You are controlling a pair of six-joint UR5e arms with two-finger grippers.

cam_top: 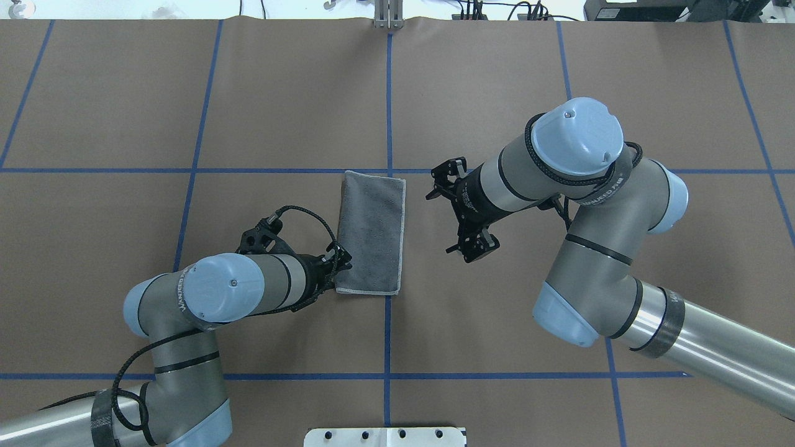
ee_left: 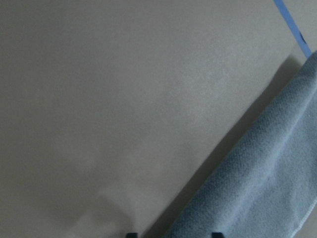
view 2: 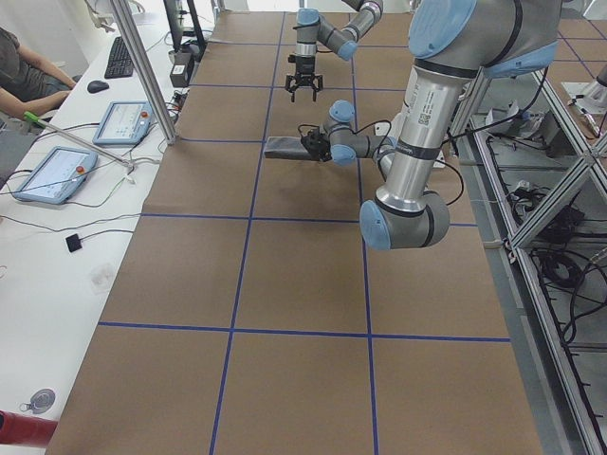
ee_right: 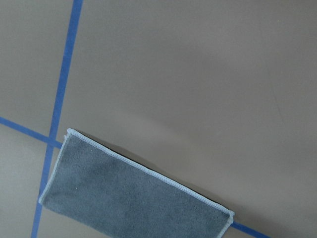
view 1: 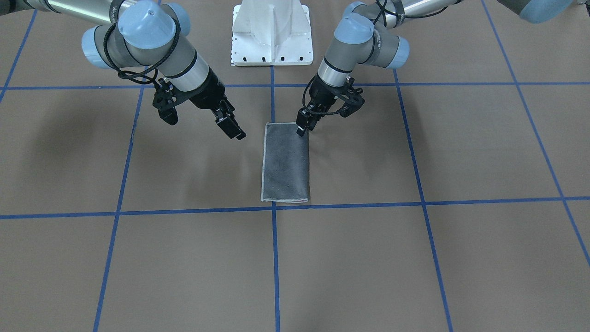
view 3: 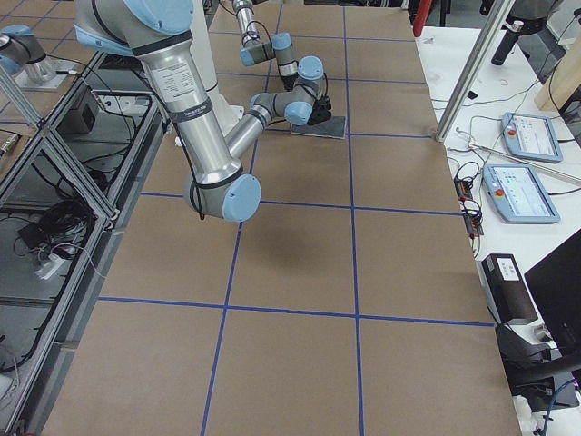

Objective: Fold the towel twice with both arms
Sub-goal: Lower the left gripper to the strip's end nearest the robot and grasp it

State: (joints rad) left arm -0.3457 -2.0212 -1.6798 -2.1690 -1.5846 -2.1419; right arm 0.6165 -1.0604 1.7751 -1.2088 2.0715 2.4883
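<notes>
The towel (view 1: 286, 161) lies flat near the table's middle, folded into a long strip with its dark grey face up and light stitched edging. It also shows in the overhead view (cam_top: 371, 233). My left gripper (view 1: 302, 128) is low at the towel's corner nearest the robot (cam_top: 340, 261). In the left wrist view its tips (ee_left: 173, 234) stand apart with the towel's edge (ee_left: 257, 198) between them. My right gripper (cam_top: 475, 248) hangs open and empty above the table, off the towel's other long side (view 1: 233, 130). The right wrist view shows the towel (ee_right: 133, 198) from above.
The white pedestal base (view 1: 272, 37) stands at the robot's side of the table. Blue tape lines (cam_top: 388, 93) cross the brown table cover. A side desk with tablets (view 2: 52, 175) and a metal post (view 2: 142, 66) line the table's far edge.
</notes>
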